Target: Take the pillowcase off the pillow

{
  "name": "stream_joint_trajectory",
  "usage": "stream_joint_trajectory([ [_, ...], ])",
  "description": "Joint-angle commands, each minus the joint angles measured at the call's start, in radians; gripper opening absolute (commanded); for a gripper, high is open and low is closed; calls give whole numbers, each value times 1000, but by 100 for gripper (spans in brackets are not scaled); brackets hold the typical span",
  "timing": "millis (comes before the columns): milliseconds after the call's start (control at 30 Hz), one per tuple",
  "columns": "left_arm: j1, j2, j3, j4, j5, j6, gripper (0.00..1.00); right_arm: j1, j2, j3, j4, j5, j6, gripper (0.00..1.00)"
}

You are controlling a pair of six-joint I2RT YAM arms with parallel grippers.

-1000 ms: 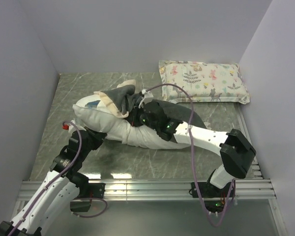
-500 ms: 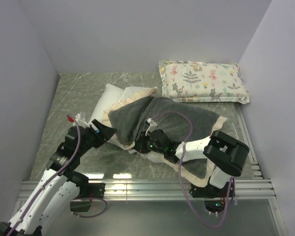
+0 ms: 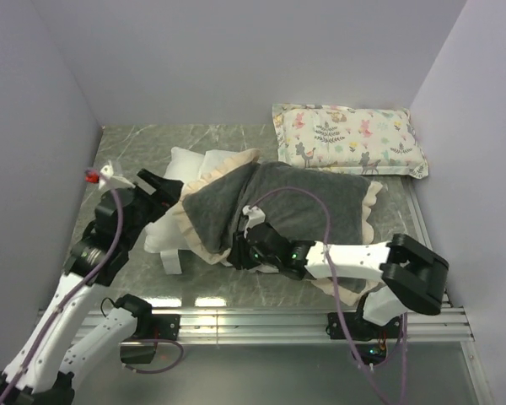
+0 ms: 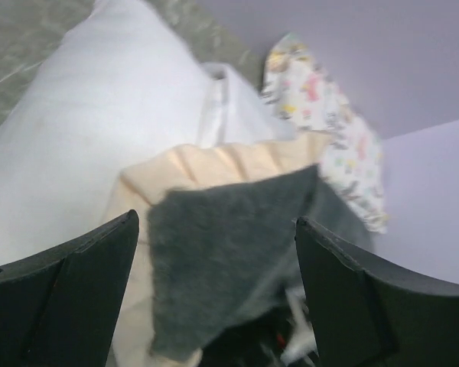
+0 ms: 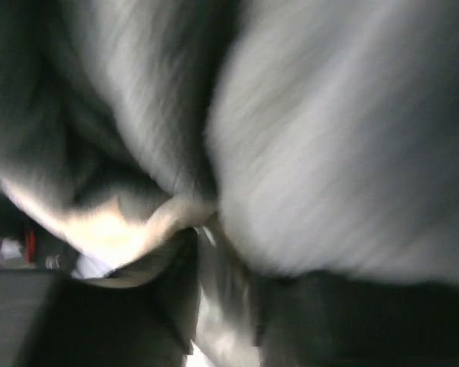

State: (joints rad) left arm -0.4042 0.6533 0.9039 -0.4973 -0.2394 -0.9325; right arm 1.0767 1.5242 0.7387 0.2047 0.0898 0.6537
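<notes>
Grey marbled table [image 3: 135, 152], pale walls on three sides. Overhead: the pillowcase [image 3: 304, 198] lies spread dark side up, just short of the printed pillow [image 3: 350, 139] on its near side. The pillow [image 3: 181, 169] pokes out bare and white from the end of the cover farthest from the printed pillow. Whether the rest of it sits inside the cover or merely under it, I cannot tell. My left gripper [image 3: 160, 189] hovers at that bare end, and my right gripper [image 3: 240, 249] is buried at the cover's near hem. Left wrist: jaws stand wide apart with nothing between them. Beyond them lie the ruffled border [image 4: 214, 164] and grey plush, then white pillow, with the printed pillow farther off. Right wrist: only blurred plush and a cream fold pressed against the lens. I cannot tell if these jaws are clamped or slack. Risks, as I judge them: with nothing pinning the pillow, a pull on the cover may drag both together. An unseen pinch may have caught pillow fabric as well. My right arm's cable [image 3: 308, 198] loops over the plush and could snag. Pose: left arm reaches forward with its elbow raised and wrist tipped down. Right arm is folded low, its forearm lying along the cover's near side, pointing away from the printed pillow.
</notes>
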Motion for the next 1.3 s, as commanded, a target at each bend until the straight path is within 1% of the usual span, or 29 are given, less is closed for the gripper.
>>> stream_joint_trajectory([
  [0,4,68,-31,46,-61,8,88,80,-123,23,-254,77,-23,49],
  [33,8,78,-34,60,-51,11,87,91,-174,36,-277,108,-25,53],
  [100,30,112,-37,80,-23,15,86,106,-219,79,-339,128,-31,61],
  [167,60,144,-39,89,-6,24,85,121,-280,105,-378,140,-38,64],
  [233,90,158,-46,117,37,40,86,123,-324,131,-381,157,-51,71],
  [267,126,170,-60,132,58,46,87,123,-323,146,-410,221,-58,73],
  [300,148,180,-66,141,113,53,89,115,-315,204,-441,263,-66,78],
  [333,189,192,-69,150,147,67,91,103,-282,243,-514,305,-86,80],
  [367,211,222,-77,187,185,78,92,82,-262,281,-537,333,-103,82],
  [400,231,244,-76,198,230,98,93,60,-213,353,-554,379,-120,86],
  [433,267,267,-63,209,295,107,94,42,-184,393,-595,389,-146,87],
  [467,281,313,-59,221,325,115,94,2,-152,472,-617,392,-158,87],
  [500,295,334,-56,235,354,127,95,-15,-91,505,-631,396,-169,88],
  [533,320,353,-51,250,426,130,95,-29,-60,536,-657,398,-183,89],
  [567,327,396,-46,273,457,135,96,-59,-30,589,-672,393,-189,89],
  [600,334,417,-40,276,480,144,99,-70,22,611,-689,402,-189,88],
  [633,337,439,-28,275,495,143,99,-76,42,623,-705,415,-186,88],
  [700,338,485,-34,305,505,135,99,-104,82,628,-694,392,-189,84],
  [733,343,499,-45,321,515,130,99,-110,93,627,-683,363,-189,80],
  [767,344,526,-45,330,549,129,99,-109,99,616,-685,364,-189,65],
  [833,344,552,-46,355,584,135,98,-109,88,588,-667,369,-177,43],
  [867,344,574,-49,361,606,136,97,-109,76,544,-653,367,-174,24],
  [933,344,594,-60,377,624,135,96,-119,28,499,-618,360,-163,11],
  [967,344,600,-66,385,643,135,96,-121,11,457,-602,354,-158,0],
  [1133,346,622,-95,408,652,130,97,-197,-108,309,-484,281,-117,0],
  [1200,347,621,-105,414,650,124,98,-228,-192,216,-437,240,-83,0],
  [1233,350,620,-111,420,649,123,98,-272,-225,141,-366,207,-72,0],
  [1267,350,621,-112,424,647,120,99,-297,-287,105,-326,104,-63,0],
])
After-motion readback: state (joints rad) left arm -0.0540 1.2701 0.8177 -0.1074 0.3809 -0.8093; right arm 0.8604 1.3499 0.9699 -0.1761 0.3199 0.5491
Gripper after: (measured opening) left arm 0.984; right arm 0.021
